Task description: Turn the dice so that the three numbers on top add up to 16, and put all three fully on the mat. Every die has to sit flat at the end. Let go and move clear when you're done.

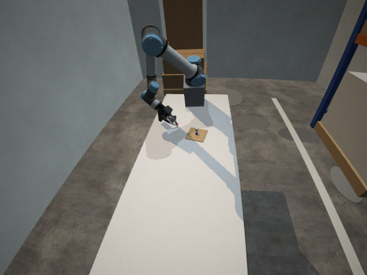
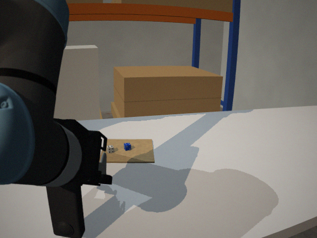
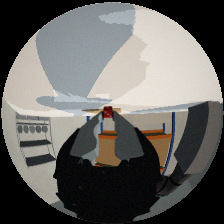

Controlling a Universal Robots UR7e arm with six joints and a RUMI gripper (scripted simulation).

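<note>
The red die (image 1: 177, 124) (image 3: 108, 112) is clamped between the fingertips of the gripper (image 1: 176, 123) (image 3: 108, 111), off to one side of the mat (image 1: 192, 138) (image 2: 142, 157) and not over it. The white die (image 1: 196, 130) (image 2: 110, 149) and the blue die (image 2: 127, 146) (image 1: 196, 133) are seen on the mat, near each other and apart, with mat surface around the blue one. In the exterior view the red die cannot be made out behind the gripper. The gripper is tilted well away from vertical, so the turning of the red die is probably in hand; if it were released at such a slant, an edge would be met first and the die could roll to a wrong number or off the mat. Because only the tips are used for the grip, the die could be twisted or lost if the mat were struck. On the mat, the other two dice could be nudged by the fingers if the red one were set too near them. The top numbers cannot be read surely, so a wrong sum cannot be ruled out.
</note>
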